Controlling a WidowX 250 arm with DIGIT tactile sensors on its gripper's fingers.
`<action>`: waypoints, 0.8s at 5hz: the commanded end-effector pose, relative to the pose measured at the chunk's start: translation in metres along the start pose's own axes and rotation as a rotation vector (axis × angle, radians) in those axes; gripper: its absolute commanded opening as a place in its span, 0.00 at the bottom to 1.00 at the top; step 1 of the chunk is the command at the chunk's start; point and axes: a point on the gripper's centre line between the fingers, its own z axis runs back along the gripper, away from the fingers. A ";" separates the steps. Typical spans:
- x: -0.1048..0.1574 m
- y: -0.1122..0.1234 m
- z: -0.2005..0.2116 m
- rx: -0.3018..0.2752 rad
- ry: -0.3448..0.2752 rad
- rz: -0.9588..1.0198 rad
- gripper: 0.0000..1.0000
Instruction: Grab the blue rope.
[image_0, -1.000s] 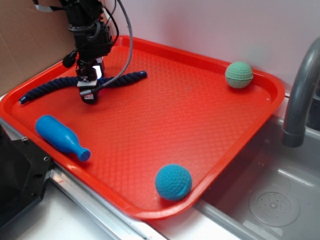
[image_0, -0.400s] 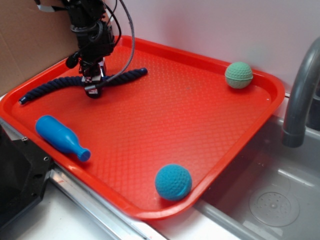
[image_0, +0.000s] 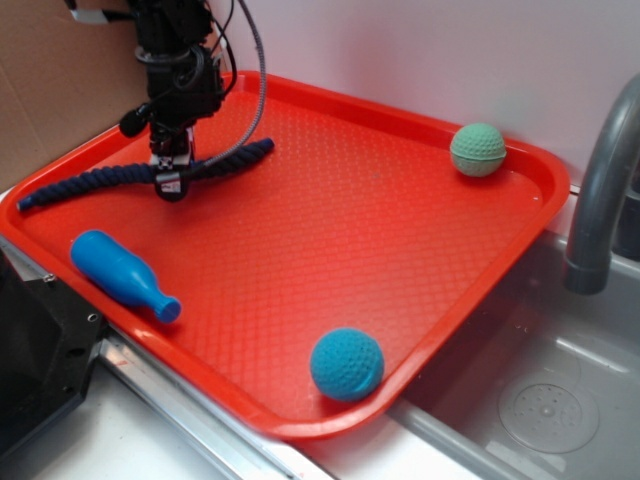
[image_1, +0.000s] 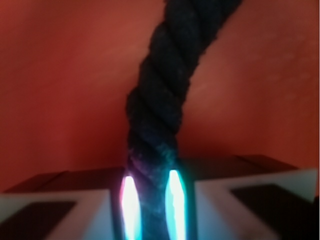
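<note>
Broadly, we see a red tray (image_0: 330, 250) filling most of the exterior view, set beside a steel sink (image_0: 540, 390) whose grey faucet (image_0: 600, 190) rises at the right edge. Behind the tray's far left corner stands a sheet of brown cardboard (image_0: 55, 90).

Next in size is the black arm (image_0: 175, 60), which comes down over the tray's far left part with a grey cable (image_0: 258, 80) looping off it. Below it, the blue rope (image_0: 90, 180) lies across that far left part of the tray, one end near the left rim and the other end pointing toward the tray's middle. In the wrist view we see the rope (image_1: 165, 105) as a thick, dark twisted cord running up and away over the red surface.

A bright blue bowling pin (image_0: 120, 275) lies on its side near the tray's front left edge, well apart from the rope. A blue dimpled ball (image_0: 346, 364) sits at the front rim, and a green dimpled ball (image_0: 477, 149) rests in the far right corner.

Smallest, the gripper (image_0: 170, 178) sits right on the rope near its middle. In the wrist view we see its jaws pressed close against both sides of the cord, gripper (image_1: 150, 205) squeezed narrow around it.
</note>
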 end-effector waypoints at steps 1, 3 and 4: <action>-0.005 -0.019 0.115 -0.151 -0.075 0.463 0.00; -0.003 -0.050 0.173 -0.238 -0.148 0.767 0.00; 0.001 -0.054 0.178 -0.179 -0.168 0.791 0.00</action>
